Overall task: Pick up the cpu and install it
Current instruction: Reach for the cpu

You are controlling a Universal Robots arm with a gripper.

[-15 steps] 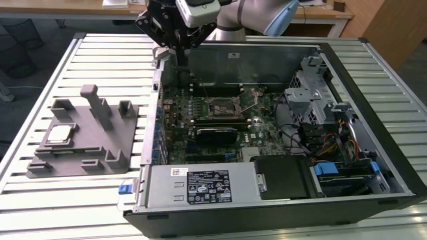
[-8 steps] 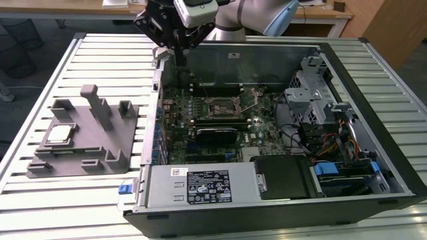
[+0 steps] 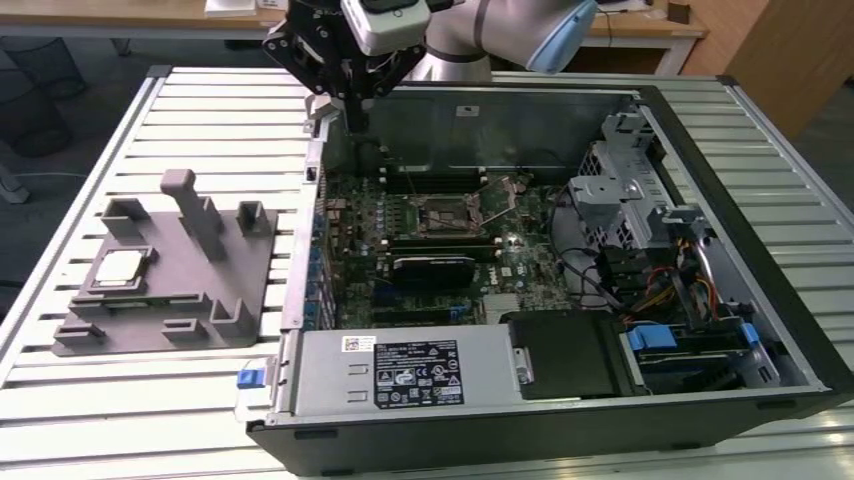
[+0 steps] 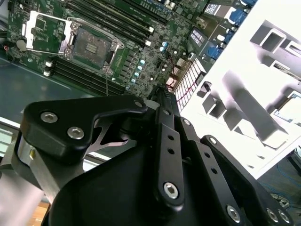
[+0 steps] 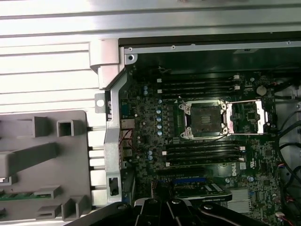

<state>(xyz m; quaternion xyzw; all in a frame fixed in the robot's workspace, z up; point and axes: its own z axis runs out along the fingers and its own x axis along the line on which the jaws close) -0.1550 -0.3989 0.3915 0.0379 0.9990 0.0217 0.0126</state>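
The cpu [image 3: 120, 268], a small square chip with a pale metal top, lies flat in a pocket of the grey pegged tray [image 3: 147, 330] at the exterior view's left. My gripper [image 3: 358, 118] hangs above the back left corner of the open computer case [image 3: 781, 260], well away from the cpu. Its fingers [image 4: 162, 101] meet with nothing between them. On the motherboard the cpu socket [image 3: 447, 212] [image 4: 91, 44] [image 5: 204, 120] stands uncovered, its metal retention frame [image 5: 247, 117] swung open to one side.
The tray's upright pegs [image 3: 187, 205] rise beside the cpu. Inside the case are memory slots [image 5: 197, 87], a black card [image 3: 434, 270], the power supply [image 3: 400, 375], a drive cage [image 3: 621, 190] and loose cables [image 3: 654, 290]. The slatted metal table [image 3: 147, 420] surrounds everything.
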